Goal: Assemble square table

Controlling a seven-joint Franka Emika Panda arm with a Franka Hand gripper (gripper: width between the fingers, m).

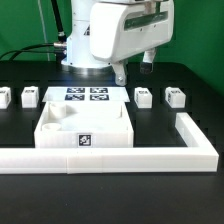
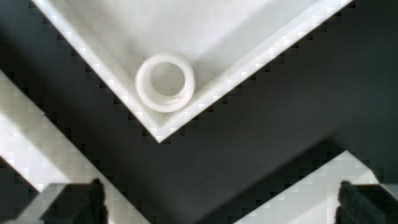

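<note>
Arm (image 1: 112, 35): white, hanging low, pointing down (upper links cropped).
Tool (image 1: 134, 70): jaws spread wide, empty.

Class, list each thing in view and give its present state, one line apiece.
Claw: open, holding nothing.
Square slab: lying flat, sockets up, no legs fitted.
Corner socket: empty.
Leg blocks: four, loose, apart from the slab.
L-shaped rail: lying flat.
Marker board: lying flat.

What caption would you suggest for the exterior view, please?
Open gripper above the square table slab, four leg blocks alongside, L-shaped rail in front.
</note>
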